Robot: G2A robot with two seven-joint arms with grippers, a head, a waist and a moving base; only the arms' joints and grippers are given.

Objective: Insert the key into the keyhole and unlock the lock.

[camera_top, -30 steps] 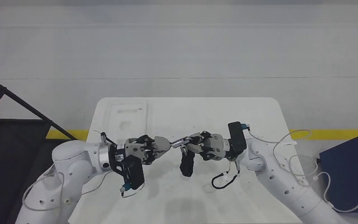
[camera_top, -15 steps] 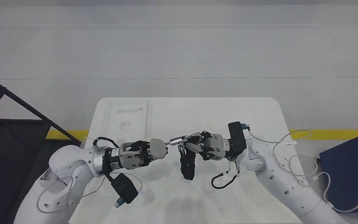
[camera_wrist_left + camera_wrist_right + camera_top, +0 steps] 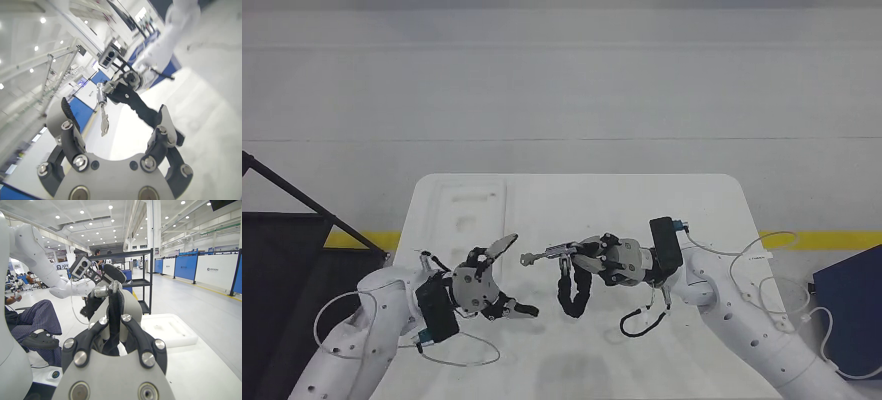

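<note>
Centre frame: key (image 3: 104, 123) is sitting inserted in the cable lock (image 3: 100, 94), right gripper (image 3: 113, 290) is clamping that lock, left gripper (image 3: 520, 276) is gaping empty (unlocking unconfirmed).

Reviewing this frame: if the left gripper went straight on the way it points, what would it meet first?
Most likely the small silver metal key, which sticks out of the black-and-silver cable lock ahead of the open left gripper; depth is unclear.
</note>
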